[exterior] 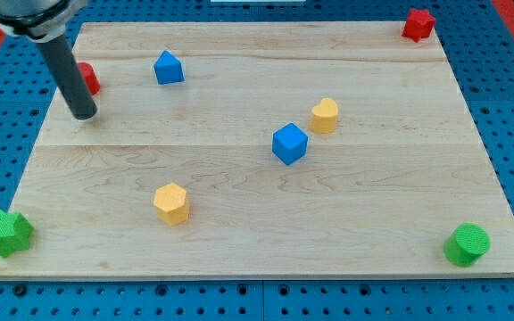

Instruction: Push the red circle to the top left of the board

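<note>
**Spotter:** What's the surface like?

**Operator:** I've got a pale wooden board lying on a blue pegboard desk, holes all over it. At the view's top left corner there's a patch of red floor or mat, too cropped for me to tell.

**Spotter:** And the pincer?

**Operator:** No pincer on this arm, so there is nothing to call wide or narrow. I'm running a straight dark rod, and my tip sits on the board near its top left, holding nothing.

**Spotter:** Touching the target?

**Operator:** The red circle is just behind the rod, up and to the view's right of my tip. The rod covers its left side, so I can't tell whether they touch. It's a low red piece, close to the board's left edge.

**Spotter:** The rest?

**Operator:** Blue house-shaped block to its right, blue cube and yellow block mid-board, yellow hexagon lower down, red star top right, green star bottom left, green cylinder bottom right.
</note>
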{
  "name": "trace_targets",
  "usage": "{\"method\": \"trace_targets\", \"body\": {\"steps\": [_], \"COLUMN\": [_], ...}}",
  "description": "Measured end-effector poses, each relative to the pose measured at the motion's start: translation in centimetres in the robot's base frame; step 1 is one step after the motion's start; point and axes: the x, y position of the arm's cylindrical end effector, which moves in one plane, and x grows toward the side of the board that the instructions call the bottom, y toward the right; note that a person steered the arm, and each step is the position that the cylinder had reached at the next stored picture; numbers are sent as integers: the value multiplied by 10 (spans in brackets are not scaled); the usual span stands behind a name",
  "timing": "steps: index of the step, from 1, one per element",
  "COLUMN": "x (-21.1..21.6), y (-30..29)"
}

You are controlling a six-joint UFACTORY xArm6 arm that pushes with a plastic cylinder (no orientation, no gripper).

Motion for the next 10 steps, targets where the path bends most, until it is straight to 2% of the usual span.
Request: {"method": "trace_targets", "body": {"steps": [1, 2, 3, 5, 6, 7, 8, 9, 10], "x": [-71, -124, -131, -102, -77, -44, -46, -69, -70], "y": [-5, -16, -17, 2, -25, -28, -57, -69, -66]}}
